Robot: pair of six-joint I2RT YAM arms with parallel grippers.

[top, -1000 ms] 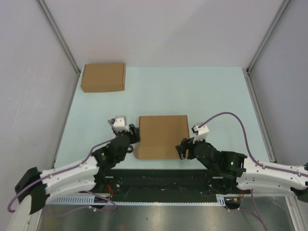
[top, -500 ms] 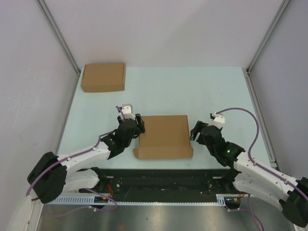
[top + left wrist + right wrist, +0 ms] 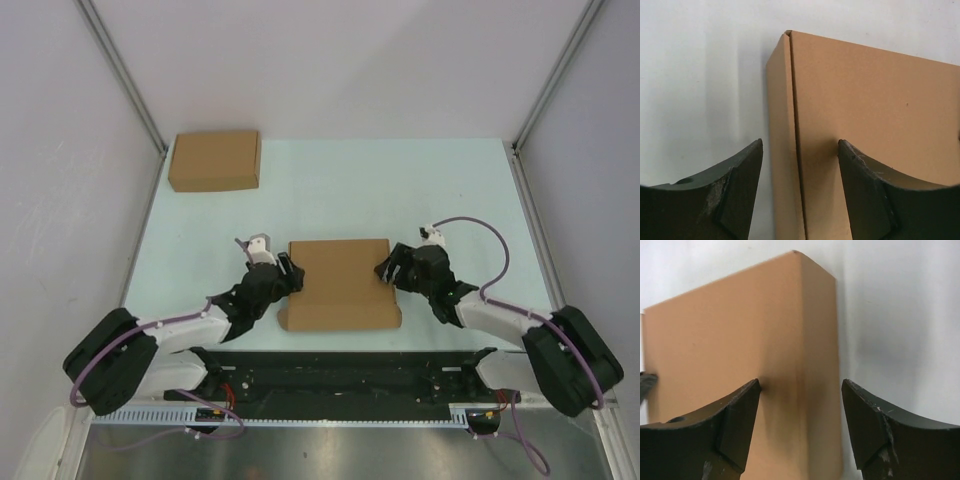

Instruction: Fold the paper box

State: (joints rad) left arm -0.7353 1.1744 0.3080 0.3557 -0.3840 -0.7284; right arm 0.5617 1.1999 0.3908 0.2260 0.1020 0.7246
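The left gripper (image 3: pixel 292 272) stands with its jaws spread apart, gripping nothing. It has been brought up to the 9 o'clock edge of the paper box (image 3: pixel 340 285). From its own wrist camera, the left gripper (image 3: pixel 800 145) straddles that edge: one dark finger (image 3: pixel 735 190) hangs over the bare table and the other over the box's top panel. The box's side wall (image 3: pixel 781 150) runs up between them. Whether either finger actually presses on the cardboard, I cannot tell.

The right gripper (image 3: pixel 385 272) mirrors it at the box's 3 o'clock edge. Its jaws are also held wide and clamp nothing. In its wrist view the right gripper (image 3: pixel 800 382) has one finger over the brown top and one finger (image 3: pixel 880 425) over the table, with the box's folded side wall between.

The paper box (image 3: pixel 740 330) lies flat and closed up on the pale green table (image 3: pixel 400 190), toward 6 o'clock between the two arms. Its top panel is down. A seam shows along the top's 9 o'clock edge (image 3: pixel 792 100), where the top meets the side wall. Along its 6 o'clock edge, a strip juts out slightly wider than the rest.

A second brown box (image 3: pixel 214 160) sits well apart in the table's 11 o'clock corner.
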